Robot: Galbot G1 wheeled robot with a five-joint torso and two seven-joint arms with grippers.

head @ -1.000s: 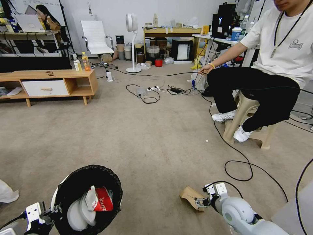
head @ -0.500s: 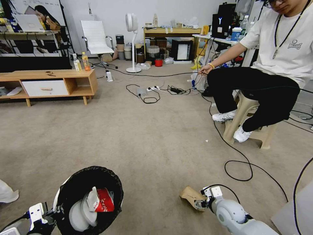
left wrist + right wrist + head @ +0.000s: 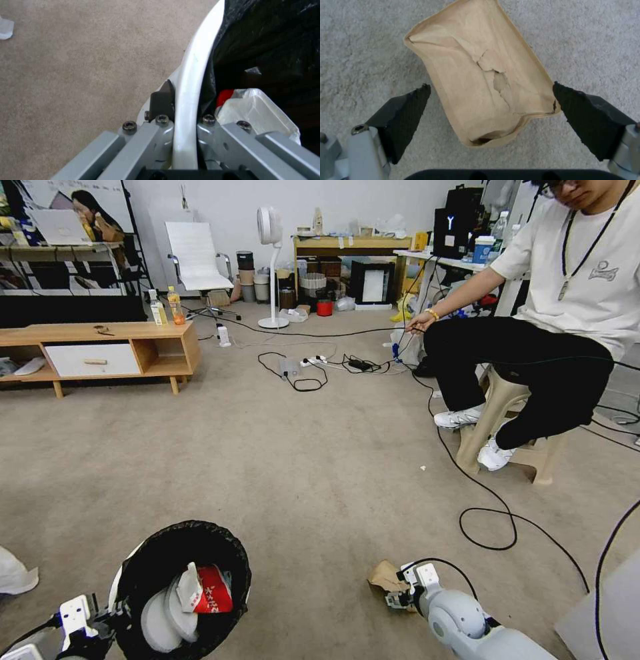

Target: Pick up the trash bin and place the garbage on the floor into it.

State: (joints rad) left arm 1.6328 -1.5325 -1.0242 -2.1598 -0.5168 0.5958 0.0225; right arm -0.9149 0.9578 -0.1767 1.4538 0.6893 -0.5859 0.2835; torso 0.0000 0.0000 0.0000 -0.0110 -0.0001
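The trash bin [image 3: 137, 570], white with a black bag over its rim, hangs low at my left, and my left gripper [image 3: 100, 617] is shut on its white rim [image 3: 190, 82]. Inside it lie a red-white snack packet [image 3: 212, 588] and pale wrappers [image 3: 256, 110]. The brown paper bag [image 3: 480, 75] lies crumpled on the floor [image 3: 320, 480] at my right. My right gripper [image 3: 490, 85] is open straddling it, one black pad [image 3: 405, 115] on each side, both just clear of the paper. In the head view that gripper [image 3: 398, 598] covers the bag's [image 3: 383, 577] near end.
A white piece of litter [image 3: 13, 573] lies at the far left edge. Black cables [image 3: 490, 513] loop over the carpet to my right, near a person seated on a beige stool [image 3: 500, 413]. A low wooden cabinet [image 3: 100, 357] with drink bottles [image 3: 175, 307] stands far left.
My right gripper has crept left and lower over the brown paper bag, hiding more of it. The bin and left gripper have barely shifted.
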